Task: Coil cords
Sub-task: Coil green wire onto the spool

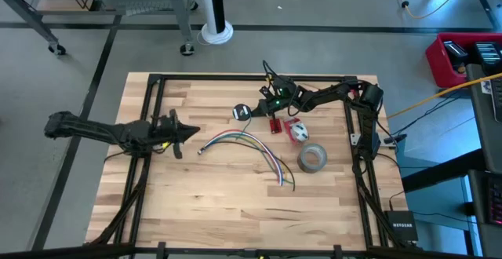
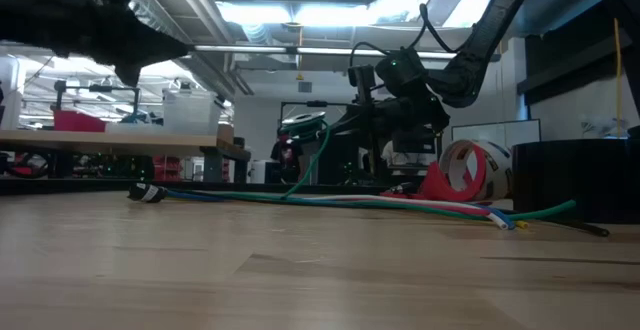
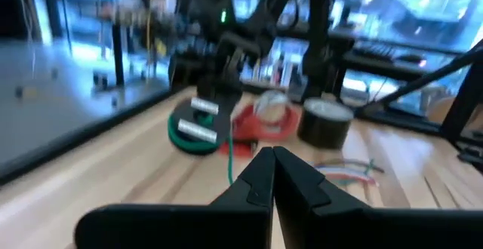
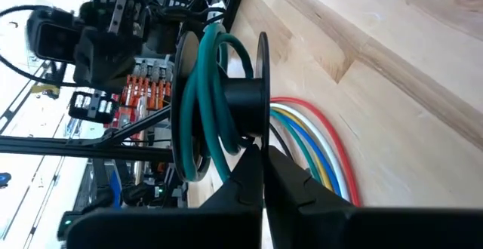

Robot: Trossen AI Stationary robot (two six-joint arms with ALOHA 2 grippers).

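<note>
A bundle of multicoloured cords (image 1: 251, 144) lies slack on the table's middle; it also shows in the low view (image 2: 400, 204). A dark green wire (image 4: 215, 90) is wound on a black spool (image 1: 241, 111), and its free length (image 2: 318, 160) hangs from the spool to the table. My right gripper (image 4: 263, 155) is shut on the spool at the table's far middle. My left gripper (image 1: 187, 132) is shut and empty, raised above the table left of the cords; its closed fingers show in the left wrist view (image 3: 272, 157). My right gripper pinches the rim of one of the spool's thin flanges (image 4: 263, 132) between its two fingers. The spool shows above the table in the low view (image 2: 305, 125), with the green wire trailing slack below it.
A grey tape roll (image 1: 312, 158) lies right of the cords. Small red-and-white pieces (image 1: 292, 127) lie between the spool and the tape. A black frame (image 1: 149, 86) runs along the table's edges. Bare wood lies toward the near edge.
</note>
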